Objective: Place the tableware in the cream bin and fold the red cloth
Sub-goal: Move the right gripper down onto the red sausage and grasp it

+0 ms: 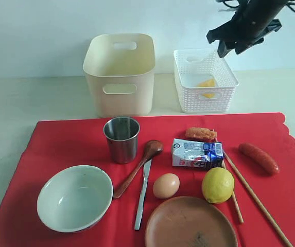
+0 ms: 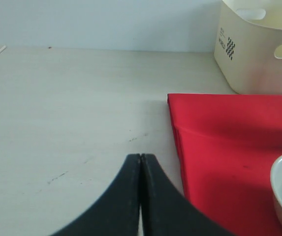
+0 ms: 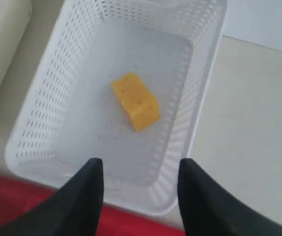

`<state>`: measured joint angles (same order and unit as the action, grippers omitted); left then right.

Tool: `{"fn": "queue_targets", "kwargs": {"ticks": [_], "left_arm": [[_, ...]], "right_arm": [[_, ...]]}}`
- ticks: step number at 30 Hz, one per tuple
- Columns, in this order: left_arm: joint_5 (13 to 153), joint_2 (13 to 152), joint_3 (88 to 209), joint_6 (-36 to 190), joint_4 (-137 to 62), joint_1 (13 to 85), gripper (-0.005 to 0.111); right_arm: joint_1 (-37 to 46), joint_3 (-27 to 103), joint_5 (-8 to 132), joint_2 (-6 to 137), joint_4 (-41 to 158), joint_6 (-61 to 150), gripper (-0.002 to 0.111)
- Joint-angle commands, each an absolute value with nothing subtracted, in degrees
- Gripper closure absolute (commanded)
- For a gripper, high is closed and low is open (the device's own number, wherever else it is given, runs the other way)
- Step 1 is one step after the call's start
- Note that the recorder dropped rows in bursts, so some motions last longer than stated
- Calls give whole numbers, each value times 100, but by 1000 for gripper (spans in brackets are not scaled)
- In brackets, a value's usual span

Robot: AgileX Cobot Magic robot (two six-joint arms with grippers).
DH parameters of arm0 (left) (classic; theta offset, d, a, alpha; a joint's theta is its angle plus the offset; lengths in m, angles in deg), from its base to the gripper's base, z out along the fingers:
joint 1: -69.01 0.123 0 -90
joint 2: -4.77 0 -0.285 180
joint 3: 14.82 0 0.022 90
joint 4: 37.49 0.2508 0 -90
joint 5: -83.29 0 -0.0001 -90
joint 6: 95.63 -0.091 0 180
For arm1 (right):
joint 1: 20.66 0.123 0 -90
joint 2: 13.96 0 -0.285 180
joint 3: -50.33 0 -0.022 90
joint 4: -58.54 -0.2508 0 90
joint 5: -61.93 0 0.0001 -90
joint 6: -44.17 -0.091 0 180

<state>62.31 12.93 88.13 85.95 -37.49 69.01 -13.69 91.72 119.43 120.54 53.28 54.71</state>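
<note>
Evidently nothing is sitting yet in the cream bin (image 1: 119, 98) at the desk's back edge; all 6 pieces, steel cup (image 1: 121, 140), bowl (image 1: 50, 186), spoon (image 1: 137, 170), knife (image 1: 142, 199), plate (image 1: 191, 224) and chopsticks (image 1: 251, 194), are lying on the unfolded red cloth (image 1: 65, 145). The right gripper (image 3: 140, 169) is hovering released above the lattice basket (image 3: 37, 105); the left gripper (image 2: 141, 158) is clenched on nothing.

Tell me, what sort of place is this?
Likely a robot test bench staged as a dining table, not a real kitchen: a bare pale tabletop before a plain wall, a red cloth set with a steel cup and bowl, and the robot's right gripper above a white lattice basket.
</note>
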Motion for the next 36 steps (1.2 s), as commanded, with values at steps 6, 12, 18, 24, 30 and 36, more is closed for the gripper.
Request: {"fn": "queue_targets", "kwargs": {"ticks": [6,12,18,24,30,36], "left_arm": [[6306,1255,8797,8573,-3749,6909,107],[6306,1255,8797,8573,-3749,6909,107],[6306,1255,8797,8573,-3749,6909,107],[6306,1255,8797,8573,-3749,6909,107],[6306,1255,8797,8573,-3749,6909,107],[6306,1255,8797,8573,-3749,6909,107]], "right_arm": [[-1331,7852,12304,10937,5455,5646,71],[-1331,6528,12303,10294,5225,6111,75],[-1331,5228,12174,9908,5095,6537,75],[-1331,4463,11470,9864,5326,6537,75],[-1331,4139,10957,9864,5533,6550,72],[-1331,4139,10944,10125,5585,6550,70]]}}
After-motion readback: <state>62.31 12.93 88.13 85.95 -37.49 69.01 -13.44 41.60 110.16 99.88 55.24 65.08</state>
